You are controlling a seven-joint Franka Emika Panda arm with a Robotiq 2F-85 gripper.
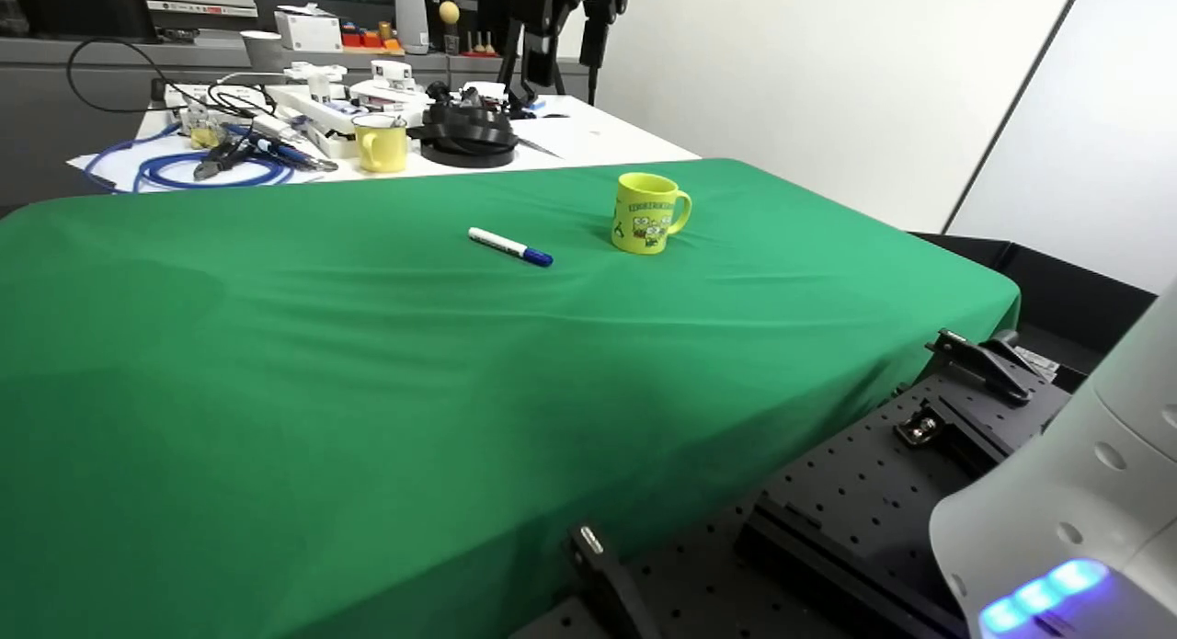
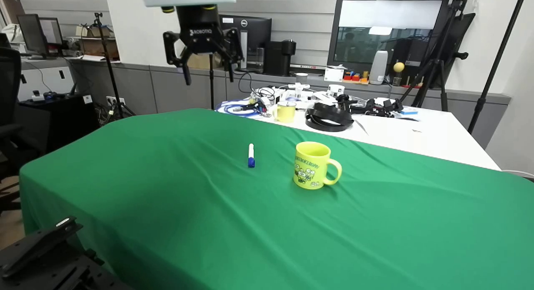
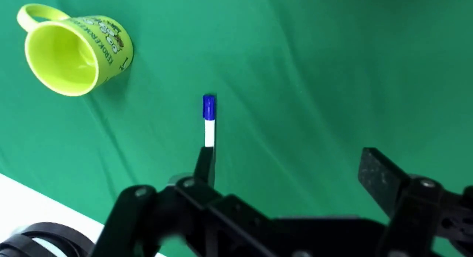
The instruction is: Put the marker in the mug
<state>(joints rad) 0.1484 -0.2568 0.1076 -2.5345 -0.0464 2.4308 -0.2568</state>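
We list: yellow mug (image 3: 85, 50), upright, lettered "KEROKERO"; monitor (image 2: 259, 32), badged "DELL"; gripper (image 2: 209, 81), marked "ROBOTIQ", jaws spread wide, empty; white marker (image 2: 251, 155), blue-capped, lying on green cloth (image 2: 167, 190) near the mug.

Right side, in an exterior view: plain white wall (image 1: 782, 87). Far side, in an exterior view: low grey panelling (image 2: 137, 87) runs beneath a dark-framed window (image 2: 354, 48). Far left: two monitors (image 2: 32, 35). Left edge: black office chair (image 2: 8, 94), brownish floor (image 2: 12, 223). White table (image 2: 438, 144) stands just beyond the green-draped worktop (image 2: 167, 198). Lighting bright.
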